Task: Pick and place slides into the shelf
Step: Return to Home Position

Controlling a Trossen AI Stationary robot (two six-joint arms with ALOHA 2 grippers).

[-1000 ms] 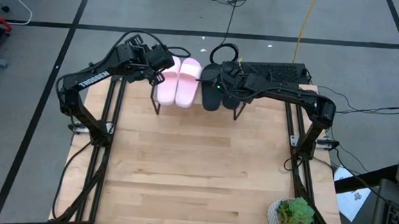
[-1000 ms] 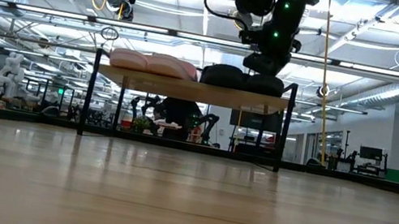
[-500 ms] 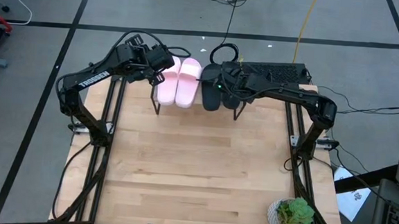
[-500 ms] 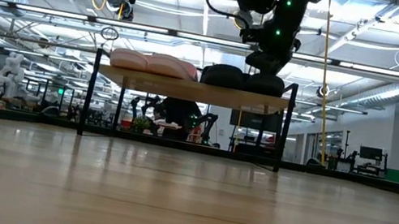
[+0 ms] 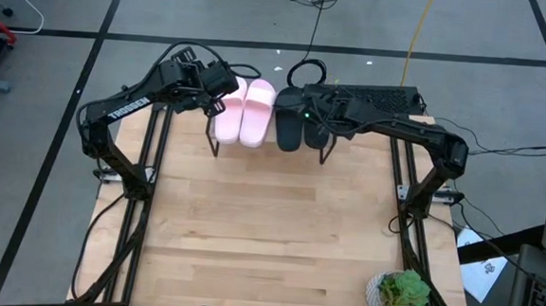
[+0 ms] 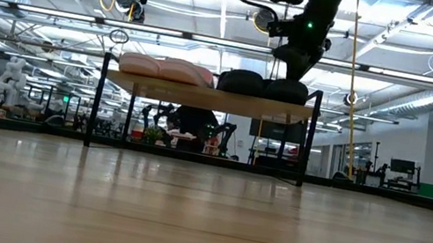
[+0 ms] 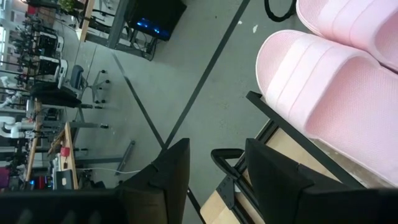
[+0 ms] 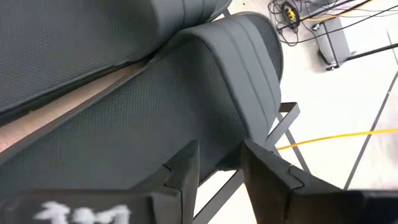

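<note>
Lettering: white "TROSSEN" along the left arm, readable from above. A white mark on the right arm's wrist housing, seen in its own wrist view, is too blurred to read. A paper sheet on the floor right of the table carries dark print too small to make out.

Shelf: stands at the far edge of the table, on thin black legs.

Pink slides: two, side by side on the left half of the shelf, touching each other.

Black slides: two, side by side on the right half, the left one just beside the pink pair; the right one is partly hidden from above by the right arm.

Left gripper: hovers above the shelf's far left corner, beside the outer pink slide; fingers a narrow gap apart, holding nothing.

Right gripper: hovers just above the black slides, its fingertips reaching down to them in the low view; fingers a narrow gap apart, holding nothing.

Surroundings: potted plant at the table's near right corner; yellow cable on the floor beyond the far edge.
</note>
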